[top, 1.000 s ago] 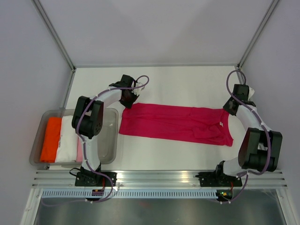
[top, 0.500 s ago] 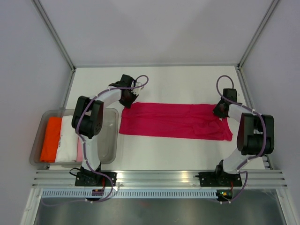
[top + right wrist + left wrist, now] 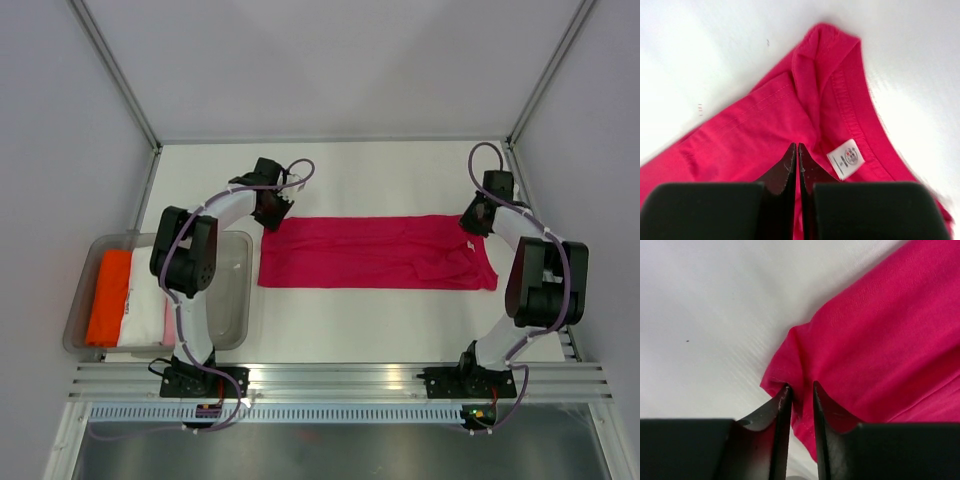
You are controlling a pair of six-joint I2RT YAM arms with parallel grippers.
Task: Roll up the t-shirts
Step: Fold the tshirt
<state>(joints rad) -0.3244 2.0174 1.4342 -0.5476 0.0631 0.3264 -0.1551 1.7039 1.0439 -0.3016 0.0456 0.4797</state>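
Magenta t-shirt [image 3: 375, 252] | folded into long band | flat on table [image 3: 400, 180]

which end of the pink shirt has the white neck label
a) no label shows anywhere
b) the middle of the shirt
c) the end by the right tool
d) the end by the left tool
C: the right wrist view shows the white label sewn inside the collar of the pink t-shirt, just beside the right tool.
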